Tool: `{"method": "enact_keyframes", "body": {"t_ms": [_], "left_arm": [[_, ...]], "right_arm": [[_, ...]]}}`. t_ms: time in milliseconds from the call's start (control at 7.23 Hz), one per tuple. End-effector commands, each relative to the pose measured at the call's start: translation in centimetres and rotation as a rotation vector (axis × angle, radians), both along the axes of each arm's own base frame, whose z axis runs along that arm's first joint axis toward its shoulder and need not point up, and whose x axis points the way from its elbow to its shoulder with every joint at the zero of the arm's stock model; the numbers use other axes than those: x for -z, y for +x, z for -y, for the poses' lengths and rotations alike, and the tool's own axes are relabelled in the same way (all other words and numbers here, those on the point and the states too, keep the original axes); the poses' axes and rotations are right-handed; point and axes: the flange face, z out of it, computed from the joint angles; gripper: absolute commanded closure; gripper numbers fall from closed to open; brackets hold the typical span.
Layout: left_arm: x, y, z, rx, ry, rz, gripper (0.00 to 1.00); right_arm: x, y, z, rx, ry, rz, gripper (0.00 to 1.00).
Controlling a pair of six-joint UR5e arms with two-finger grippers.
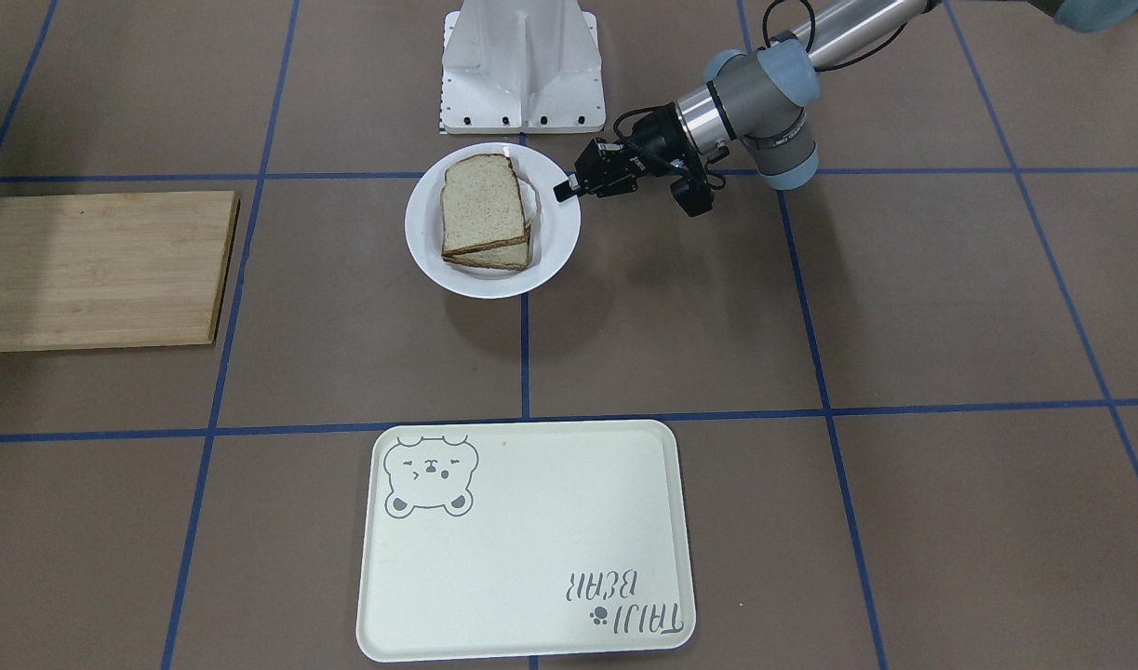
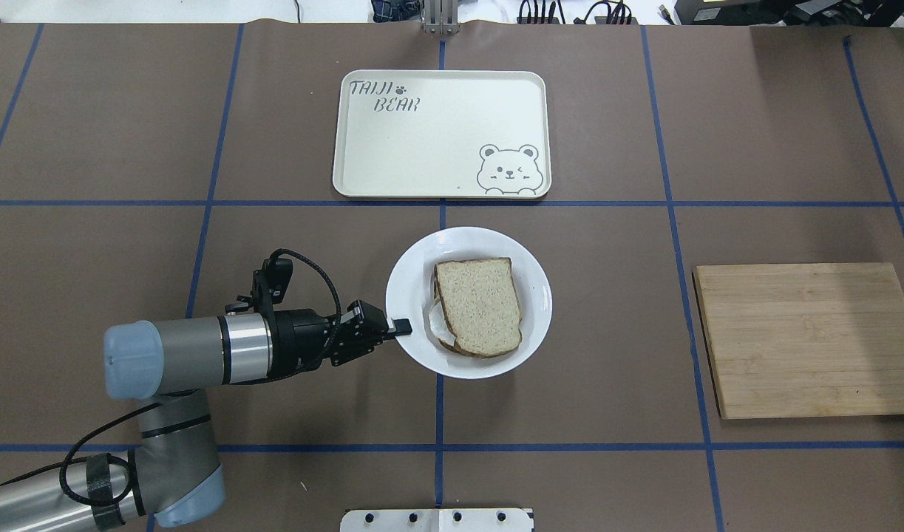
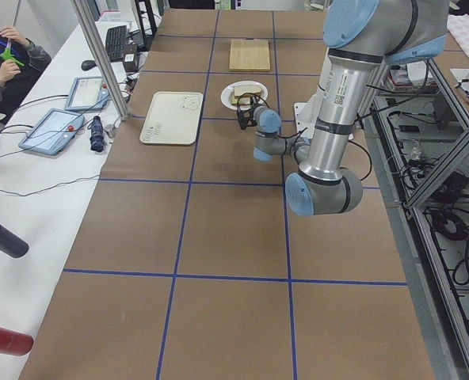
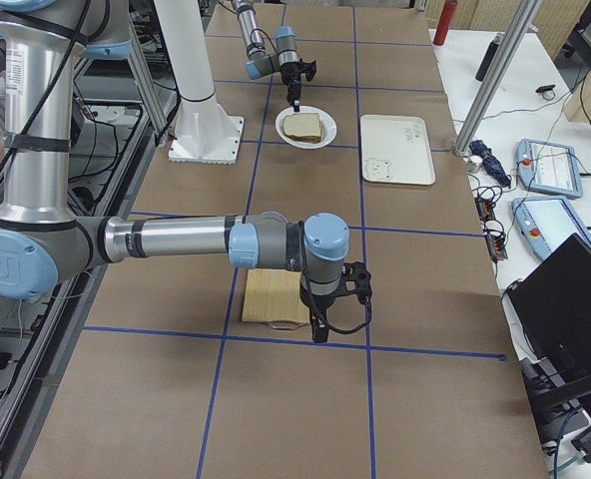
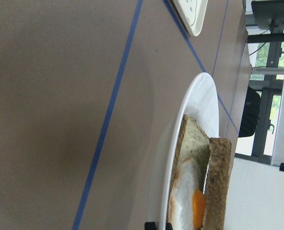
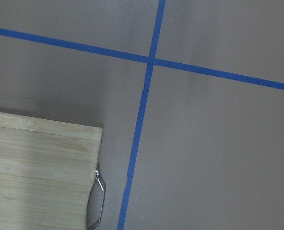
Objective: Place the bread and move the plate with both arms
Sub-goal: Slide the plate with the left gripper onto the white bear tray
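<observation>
The white plate [image 2: 415,347] is held up above the table's middle. On it the bare bread slice [image 2: 478,304] lies on top of a second slice with a fried egg, whose white peeks out at the left. My left gripper [image 2: 400,326] comes in level from the left and is shut on the plate's near-left rim; it also shows in the front view [image 1: 563,192]. The left wrist view shows the plate rim [image 5: 202,96], the egg [image 5: 187,201] and the top slice [image 5: 218,182] edge-on. My right gripper [image 4: 320,324] points down by the cutting board's corner; I cannot tell its state.
The cream bear tray [image 2: 422,148] lies beyond the plate, across a blue tape line. The wooden cutting board [image 2: 806,340] lies at the right, with a metal handle [image 6: 99,201] at its edge. The white stand [image 1: 522,65] is behind the plate on the robot's side.
</observation>
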Motion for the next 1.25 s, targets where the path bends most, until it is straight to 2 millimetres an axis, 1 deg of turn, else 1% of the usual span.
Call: {"method": "enact_keyframes", "body": {"t_ms": [0, 138, 277, 415, 553, 692, 830, 969, 1107], "left_arm": [[0.6, -1.3, 4.3, 0.137, -0.146, -0.055, 1.0], [1.8, -0.8, 8.2, 0.217, -0.25, -0.033, 1.0], [2.8, 1.0, 12.3, 0.317, -0.313, 0.063, 1.0], [3.0, 1.5, 16.2, 0.38, -0.386, 0.072, 1.0], [1.9, 2.1, 19.7, 0.439, -0.445, 0.103, 1.0], [1.5, 3.4, 21.7, 0.482, -0.462, 0.13, 1.0], [1.7, 5.0, 23.2, 0.514, -0.487, 0.194, 1.0], [3.0, 7.2, 24.8, 0.539, -0.502, 0.228, 1.0], [3.4, 8.2, 25.0, 0.531, -0.505, 0.237, 1.0]], "right_arm": [[-0.2, 0.0, 0.0, -0.001, -0.005, 0.001, 0.0], [-0.1, 0.1, 0.0, -0.002, -0.004, 0.001, 0.0], [-0.2, 0.1, 0.0, -0.002, -0.005, 0.002, 0.0], [-0.2, 0.0, 0.0, -0.001, -0.005, 0.002, 0.0], [-0.3, 0.0, 0.0, -0.002, -0.008, 0.001, 0.0], [-0.3, 0.0, 0.0, -0.004, -0.01, 0.002, 0.0], [-0.2, 0.0, 0.1, -0.005, -0.009, 0.002, 0.0], [-0.2, 0.0, 0.1, -0.005, -0.009, 0.002, 0.0], [-0.2, 0.0, 0.2, -0.007, -0.009, 0.001, 0.0]]}}
